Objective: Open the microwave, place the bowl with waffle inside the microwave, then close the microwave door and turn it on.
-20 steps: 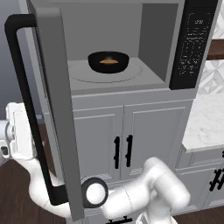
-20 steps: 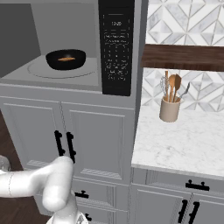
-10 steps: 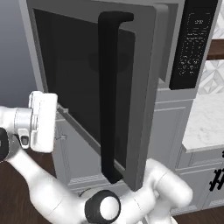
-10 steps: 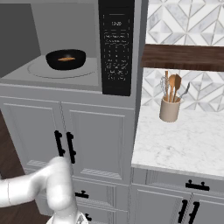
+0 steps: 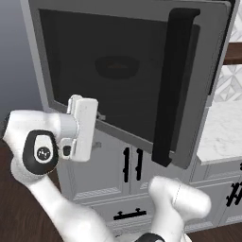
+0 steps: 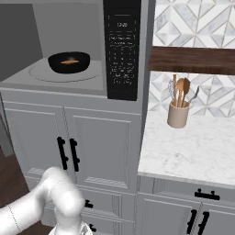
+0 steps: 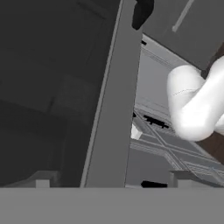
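The microwave door [image 5: 127,80] stands partway swung, its dark tinted window and long black bar handle [image 5: 172,85] facing the left base view. The tool [image 7: 111,181] sits against the door's lower left edge; in the hand view its two finger tips [image 7: 41,180] stand wide apart, with the grey door frame running up between them, and nothing pinched. In the right base view, the bowl with waffle [image 6: 69,62] rests on the round turntable plate [image 6: 46,73] inside the microwave [image 6: 73,48], left of the black button panel [image 6: 121,48]. The bowl lies well behind the door from the tool, dimly visible through the window in the left base view. A utensil crock [image 6: 178,114] stands on the marble counter [image 6: 183,151] to the right.
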Motion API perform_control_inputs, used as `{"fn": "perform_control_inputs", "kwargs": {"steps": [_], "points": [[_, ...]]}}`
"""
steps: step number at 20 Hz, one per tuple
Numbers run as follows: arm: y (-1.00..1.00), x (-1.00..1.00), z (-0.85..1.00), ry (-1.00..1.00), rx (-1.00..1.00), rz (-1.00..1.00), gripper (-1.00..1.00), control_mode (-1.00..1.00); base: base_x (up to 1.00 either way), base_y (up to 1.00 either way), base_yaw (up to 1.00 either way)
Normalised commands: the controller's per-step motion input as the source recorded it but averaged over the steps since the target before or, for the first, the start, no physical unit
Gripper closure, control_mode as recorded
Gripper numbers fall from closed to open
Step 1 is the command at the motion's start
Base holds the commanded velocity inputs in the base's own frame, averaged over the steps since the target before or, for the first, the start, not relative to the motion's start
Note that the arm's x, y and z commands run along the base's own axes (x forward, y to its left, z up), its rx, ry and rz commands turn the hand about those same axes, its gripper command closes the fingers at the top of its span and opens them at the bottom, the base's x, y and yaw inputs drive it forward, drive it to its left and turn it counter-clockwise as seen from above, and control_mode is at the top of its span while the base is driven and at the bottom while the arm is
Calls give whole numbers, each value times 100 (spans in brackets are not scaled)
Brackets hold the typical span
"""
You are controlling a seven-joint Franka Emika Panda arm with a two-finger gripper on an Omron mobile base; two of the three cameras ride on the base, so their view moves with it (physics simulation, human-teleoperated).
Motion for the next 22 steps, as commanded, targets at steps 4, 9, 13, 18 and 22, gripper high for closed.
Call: {"fn": "perform_control_inputs", "kwargs": {"steps": [4, 9, 13, 18, 22], "points": [[-72, 0, 4, -7, 12, 25, -100, -100, 0, 0, 0], [-60, 2, 26, 0, 14, 21, -100, -100, 0, 0, 0], [-49, 5, 33, 1, 11, 20, -100, -100, 0, 0, 0], [-42, 19, 15, 3, 3, 22, -100, -100, 0, 0, 0], [-37, 24, 1, 4, 1, 23, -100, -100, 0, 0, 0]]}}
